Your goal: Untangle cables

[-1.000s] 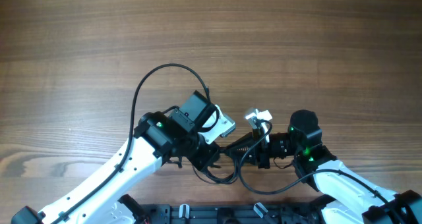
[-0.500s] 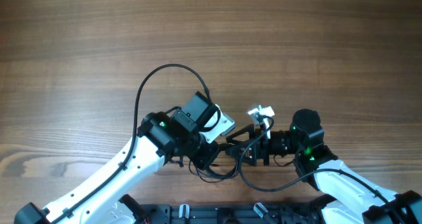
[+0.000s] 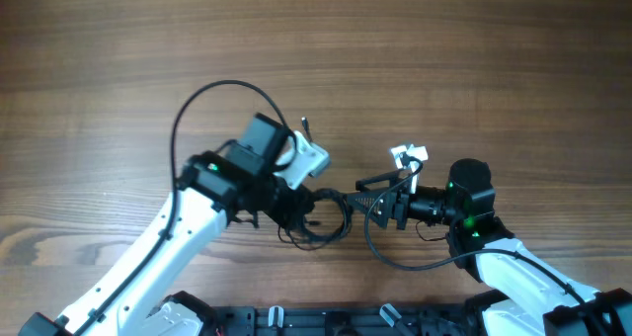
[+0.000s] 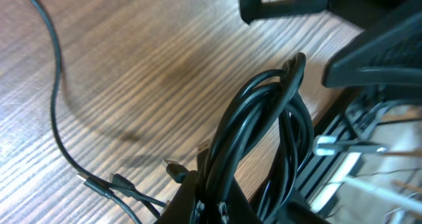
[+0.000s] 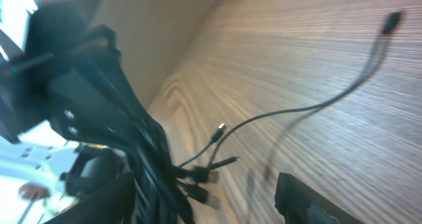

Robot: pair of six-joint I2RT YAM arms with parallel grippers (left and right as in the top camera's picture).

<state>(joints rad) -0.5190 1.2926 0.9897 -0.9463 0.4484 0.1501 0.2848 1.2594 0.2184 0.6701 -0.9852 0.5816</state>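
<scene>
The cables are a bundle of thin black loops hanging at the tip of my left gripper. In the left wrist view my left gripper is shut on the cables, which arch up out of the jaws. Small plug ends hang in the air beside it. My right gripper stands open just right of the bundle. In the right wrist view my right gripper has its jaws wide apart. There the cables and their plugs lie near its left finger, and nothing is gripped.
One thin cable strand trails away over the wooden table to a small plug. Each arm's own thicker black cable loops beside it, on the left and on the right. A black rail runs along the table's near edge.
My right gripper has opened, let go of the bundle and drawn back to the right. My left arm has swung left with the cables held in its jaws.
</scene>
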